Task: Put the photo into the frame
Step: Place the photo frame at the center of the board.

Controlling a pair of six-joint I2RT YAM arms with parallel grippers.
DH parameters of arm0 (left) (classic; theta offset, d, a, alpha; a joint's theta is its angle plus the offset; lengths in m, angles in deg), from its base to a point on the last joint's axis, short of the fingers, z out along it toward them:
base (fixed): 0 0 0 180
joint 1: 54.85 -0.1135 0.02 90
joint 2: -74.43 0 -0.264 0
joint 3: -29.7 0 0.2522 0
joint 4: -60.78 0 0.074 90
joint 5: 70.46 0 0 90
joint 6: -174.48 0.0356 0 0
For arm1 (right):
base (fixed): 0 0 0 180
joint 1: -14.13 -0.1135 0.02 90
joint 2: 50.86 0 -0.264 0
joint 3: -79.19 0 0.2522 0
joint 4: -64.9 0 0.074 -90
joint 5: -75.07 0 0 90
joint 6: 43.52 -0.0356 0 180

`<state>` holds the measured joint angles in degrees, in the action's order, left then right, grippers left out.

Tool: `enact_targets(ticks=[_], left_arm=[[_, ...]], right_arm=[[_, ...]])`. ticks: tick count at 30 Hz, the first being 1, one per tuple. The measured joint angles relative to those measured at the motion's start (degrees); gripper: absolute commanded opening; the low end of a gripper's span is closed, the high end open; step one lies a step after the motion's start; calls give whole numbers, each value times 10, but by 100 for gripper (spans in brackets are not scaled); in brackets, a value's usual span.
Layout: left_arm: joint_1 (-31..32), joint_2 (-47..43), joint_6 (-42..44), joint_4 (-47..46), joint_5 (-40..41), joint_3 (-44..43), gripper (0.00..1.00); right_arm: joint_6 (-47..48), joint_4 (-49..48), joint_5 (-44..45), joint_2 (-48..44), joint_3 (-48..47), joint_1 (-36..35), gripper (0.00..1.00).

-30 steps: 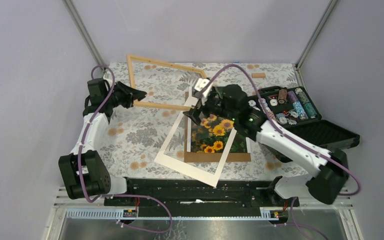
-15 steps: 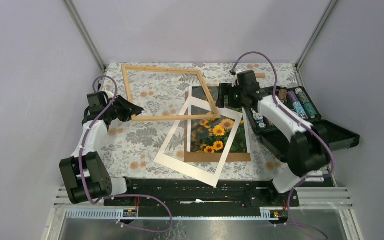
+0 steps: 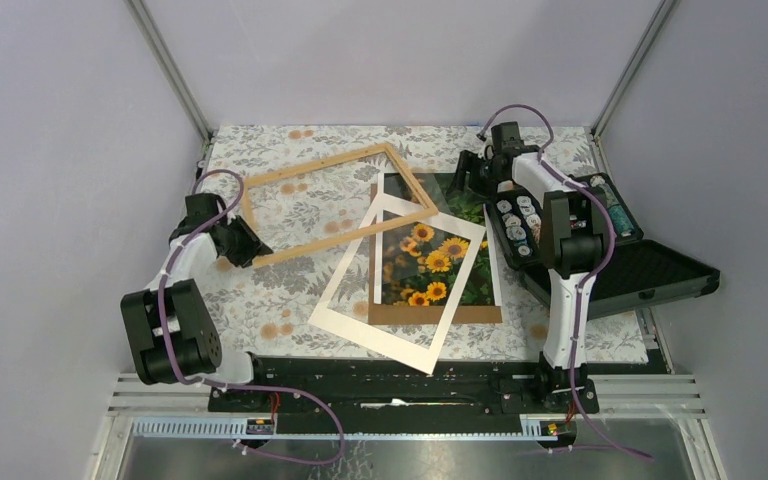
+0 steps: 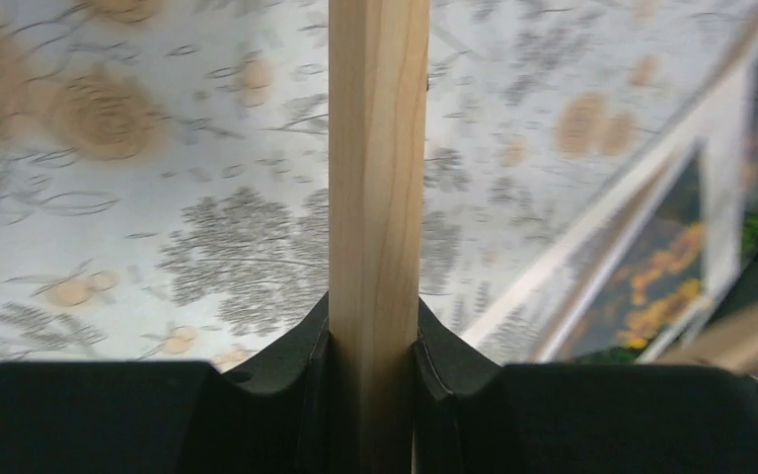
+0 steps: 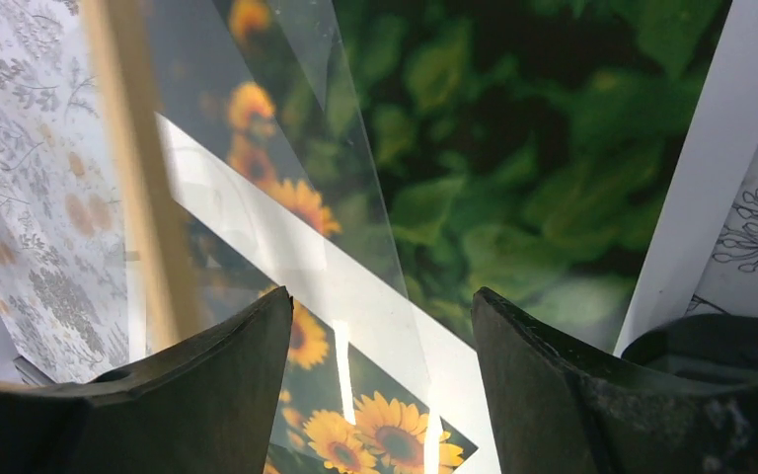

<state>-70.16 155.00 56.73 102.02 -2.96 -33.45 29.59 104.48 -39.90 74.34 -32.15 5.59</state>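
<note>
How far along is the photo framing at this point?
Done: nothing yet; the photo lies on the brown backing board, the white mat askew across it. In hand: the left gripper is shut on a rail of the frame, whose corner overlaps the mat; the right gripper hovers open above the photo, holding nothing. Left: getting the photo into the frame.

The sunflower photo (image 3: 430, 262) lies flat, partly beneath the white mat (image 3: 372, 336). The light-wood frame (image 3: 316, 165) sits skewed left of the mat, one corner overlapping it.
</note>
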Motion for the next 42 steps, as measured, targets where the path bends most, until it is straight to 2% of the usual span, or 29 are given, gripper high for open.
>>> enact_targets(ticks=[1,2,6,11,13,15,18,19,22,25,30,33,35,39,42], left_arm=[[0,6,4,8,18,0,28],[0,13,8,19,38,0,29],[0,16,14,35,104,-1,27],[-1,17,11,43,176,-16,9],[-1,19,6,46,194,-23,7],[-2,26,3,51,204,-31,20],[-2,42,-4,53,215,-42,52],[-2,43,-7,54,220,-42,59],[-3,40,-17,69,243,-39,72],[-3,10,-26,80,262,-26,75],[11,-88,-49,105,275,-20,76],[87,-127,-55,74,237,-20,76],[172,-119,-71,17,178,-20,73],[319,-3,-117,-119,76,-32,72],[389,99,-137,-170,45,-51,71]], right_arm=[[1,4,-1,8,-7,1,74],[2,8,-2,14,-11,1,74],[9,22,-2,26,-20,-3,73],[19,27,-11,38,-23,-5,72],[21,27,-18,42,-23,-5,72],[21,27,-26,44,-25,-5,71],[21,27,-38,48,-27,-5,70],[20,26,-45,50,-30,-5,70],[20,26,-51,52,-31,-5,70],[21,26,-53,52,-31,-5,70],[20,26,-59,52,-31,-4,68],[20,26,-62,53,-31,-4,68],[20,26,-63,55,-31,-4,68],[16,22,-81,59,-31,-3,66],[13,19,-94,62,-31,-3,66]])
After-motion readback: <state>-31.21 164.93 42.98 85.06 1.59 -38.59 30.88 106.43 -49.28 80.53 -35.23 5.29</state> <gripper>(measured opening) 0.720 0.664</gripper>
